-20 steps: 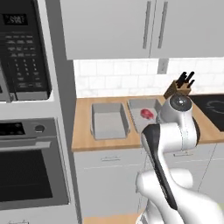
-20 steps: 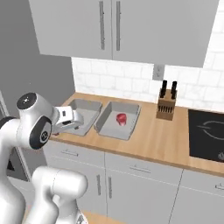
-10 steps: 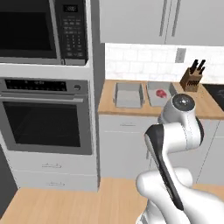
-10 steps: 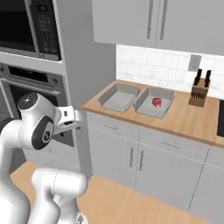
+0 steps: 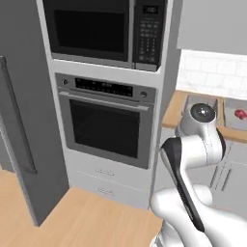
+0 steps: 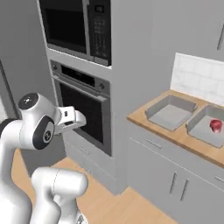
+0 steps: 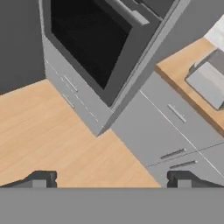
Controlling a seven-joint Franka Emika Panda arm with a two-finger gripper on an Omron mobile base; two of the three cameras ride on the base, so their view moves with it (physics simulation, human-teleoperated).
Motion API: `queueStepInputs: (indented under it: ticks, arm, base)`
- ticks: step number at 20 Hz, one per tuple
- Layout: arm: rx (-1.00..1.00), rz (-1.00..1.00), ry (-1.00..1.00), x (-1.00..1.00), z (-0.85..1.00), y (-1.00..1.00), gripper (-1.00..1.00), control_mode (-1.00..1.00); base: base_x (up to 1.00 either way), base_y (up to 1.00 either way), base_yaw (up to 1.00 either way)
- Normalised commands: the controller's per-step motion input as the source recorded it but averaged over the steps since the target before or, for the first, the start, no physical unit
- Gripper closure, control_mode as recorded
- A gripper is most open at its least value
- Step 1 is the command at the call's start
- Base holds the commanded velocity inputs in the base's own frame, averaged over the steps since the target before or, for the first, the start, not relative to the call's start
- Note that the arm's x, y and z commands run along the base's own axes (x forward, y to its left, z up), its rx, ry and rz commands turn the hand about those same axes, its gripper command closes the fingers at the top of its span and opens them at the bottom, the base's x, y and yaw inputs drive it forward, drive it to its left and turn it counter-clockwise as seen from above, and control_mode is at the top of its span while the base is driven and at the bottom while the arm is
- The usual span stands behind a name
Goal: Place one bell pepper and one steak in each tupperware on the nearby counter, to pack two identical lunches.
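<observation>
Gripper (image 7: 112, 179) wide, nothing btwn the tips at the bottom of hand view; probably bc nothing's in reach. Counter (image 6: 175, 136) sits at right of right base view w/ two tupperware: far tray (image 6: 168, 113) bare; near tray (image 6: 202, 127) holds one red item (image 6: 215, 126), pepper or steak, can't tell. Oven (image 5: 107, 120) mid-frame in left base view; arm tucked, likely in transit for more food.

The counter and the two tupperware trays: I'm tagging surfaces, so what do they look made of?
The counter looks like light tan wood, matte, faintly grained. The tupperware trays look like pale grey plastic, smooth and matte with rounded corners, though thin metal can't be excluded.
</observation>
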Motion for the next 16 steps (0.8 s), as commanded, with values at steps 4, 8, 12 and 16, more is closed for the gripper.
queueStepInputs:
  ticks: [4, 8, 12, 16]
  arm:
    - [0.0, 0.0, 0.0, 0.0, 0.0, 0.0, -1.0, 1.0]
    - [0.0, 0.0, 0.0, 0.0, 0.0, 0.0, -1.0, 1.0]
    - [0.0, 0.0, 0.0, 0.0, 0.0, 0.0, -1.0, 1.0]
    - [0.0, 0.0, 0.0, 0.0, 0.0, 0.0, -1.0, 1.0]
  base:
    - [0.01, 1.0, 0.49]
    - [0.02, 1.0, 0.49]
    - [0.22, 1.0, 0.5]
    - [0.46, 1.0, 0.46]
